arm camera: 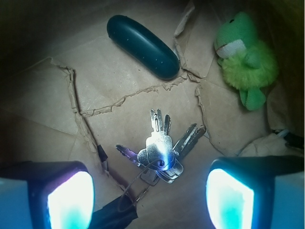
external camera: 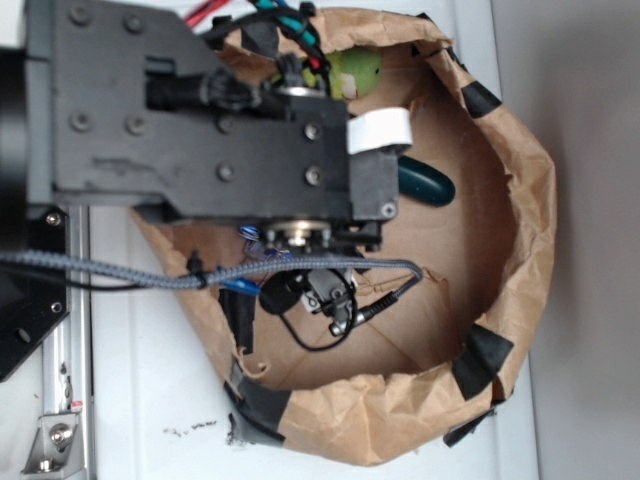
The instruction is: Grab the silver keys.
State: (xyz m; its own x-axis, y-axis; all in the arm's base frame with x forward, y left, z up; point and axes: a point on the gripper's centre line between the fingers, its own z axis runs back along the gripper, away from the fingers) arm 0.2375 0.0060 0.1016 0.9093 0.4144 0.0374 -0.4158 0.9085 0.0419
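Observation:
The silver keys (arm camera: pixel 159 150) lie fanned out on brown paper in the wrist view, their thin wire ring trailing toward a strip of black tape (arm camera: pixel 116 214). My gripper (arm camera: pixel 150 198) hangs above them, open, with nothing between its fingers. One glowing pad (arm camera: pixel 69 202) is at the lower left and the other at the lower right; the bunch lies between them, slightly ahead of the tips. In the exterior view the arm (external camera: pixel 200 110) covers the keys.
A dark teal capsule (arm camera: pixel 143 46) lies beyond the keys, also visible in the exterior view as the capsule (external camera: pixel 427 182). A green plush frog (arm camera: pixel 245 59) sits at the far right. Crumpled paper walls (external camera: pixel 525 200) patched with black tape ring the area.

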